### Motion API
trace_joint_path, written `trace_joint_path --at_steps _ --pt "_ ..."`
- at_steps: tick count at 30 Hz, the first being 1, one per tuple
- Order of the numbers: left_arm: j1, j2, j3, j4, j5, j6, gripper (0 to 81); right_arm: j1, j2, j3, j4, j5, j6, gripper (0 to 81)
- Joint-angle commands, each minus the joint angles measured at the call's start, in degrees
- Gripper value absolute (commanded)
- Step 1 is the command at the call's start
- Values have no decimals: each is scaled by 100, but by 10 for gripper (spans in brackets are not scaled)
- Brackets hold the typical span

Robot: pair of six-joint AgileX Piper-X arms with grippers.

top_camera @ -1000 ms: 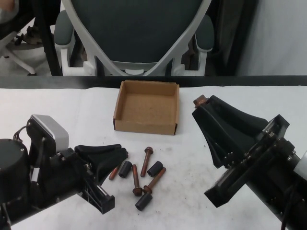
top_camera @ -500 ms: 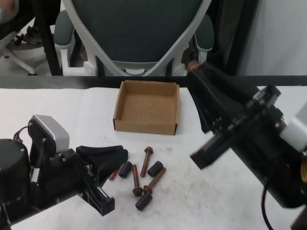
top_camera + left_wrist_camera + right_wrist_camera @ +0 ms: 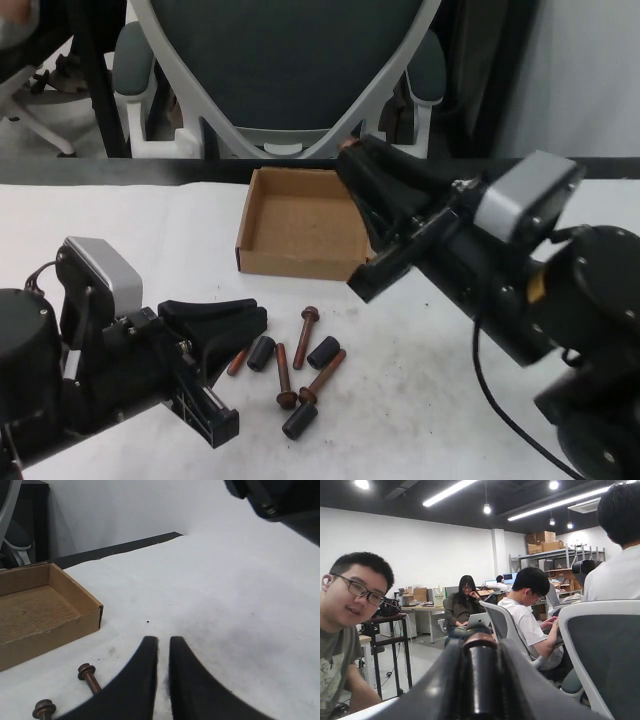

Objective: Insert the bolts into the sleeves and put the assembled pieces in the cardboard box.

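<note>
The open cardboard box (image 3: pixel 262 258) sits at the middle back of the bench and has nothing inside. In front of it lie several copper bolts (image 3: pixel 305 337) and three loose black sleeves (image 3: pixel 322 352). My right gripper (image 3: pixel 352 152) is raised over the box's far right corner, tilted upward. It is shut on a dark sleeve with a copper bolt head (image 3: pixel 480 641) showing at its tip. My left gripper (image 3: pixel 256 319) rests low at the left of the pile, its fingers (image 3: pixel 149 652) shut with nothing between them. Two bolt heads (image 3: pixel 86 670) lie just beside it.
An office chair (image 3: pixel 285 70) stands behind the bench's dark back edge. White bench surface (image 3: pixel 120 215) lies bare left of the box. The left wrist view takes in the box (image 3: pixel 85 622) and part of the other arm (image 3: pixel 280 502).
My right arm has swung left from the bench's right side to over the box, carrying the bolt and sleeve. The left arm has stayed put.
</note>
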Motion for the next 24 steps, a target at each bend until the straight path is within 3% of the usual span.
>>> trace_joint_path --at_steps 1,24 --pt "-16 -18 -1 -91 43 -10 85 -205 406 -428 95 -286 243 2" --pt "-16 -18 -1 -92 43 175 85 -806 2041 -2099 1388 -778 381 2"
